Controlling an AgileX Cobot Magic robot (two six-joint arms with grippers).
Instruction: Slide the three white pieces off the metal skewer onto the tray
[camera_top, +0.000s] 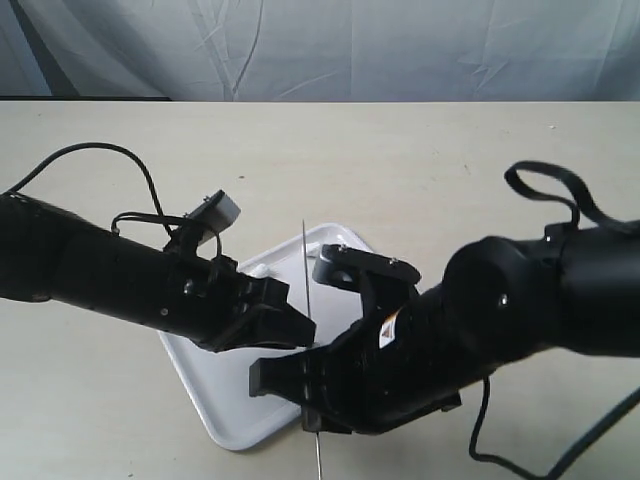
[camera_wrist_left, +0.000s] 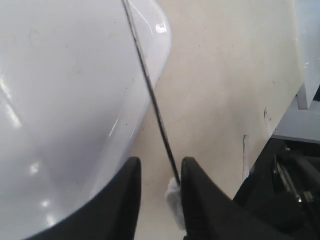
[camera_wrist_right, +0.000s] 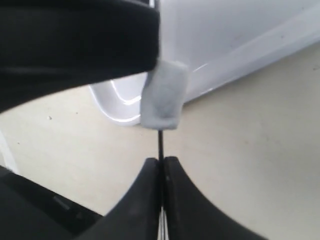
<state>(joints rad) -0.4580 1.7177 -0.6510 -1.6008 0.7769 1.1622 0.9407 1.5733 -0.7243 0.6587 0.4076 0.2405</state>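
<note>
The white tray (camera_top: 228, 398) lies mid-table, largely covered by both arms. The thin metal skewer (camera_top: 306, 270) stands over it, its far tip above the tray's back corner. My right gripper (camera_top: 313, 416) is shut on the skewer's near end (camera_wrist_right: 160, 142), fingertips (camera_wrist_right: 161, 161) pinched on the rod. Just beyond them a white piece (camera_wrist_right: 162, 95) sits on the rod; two more white lumps show on the tray. My left gripper (camera_wrist_left: 161, 162) straddles the skewer (camera_wrist_left: 152, 95) with its jaws apart. The white piece (camera_wrist_left: 174, 200) rests against one finger (camera_wrist_left: 192, 190), with a gap to the other. The tray (camera_wrist_left: 65, 100) lies beneath.
The beige table (camera_top: 450, 170) stretches round the tray, with a pale cloth backdrop (camera_top: 330, 45) behind its far edge. A black cable loop (camera_top: 545, 190) rises from the right arm, and another cable (camera_top: 90, 150) trails from the left arm.
</note>
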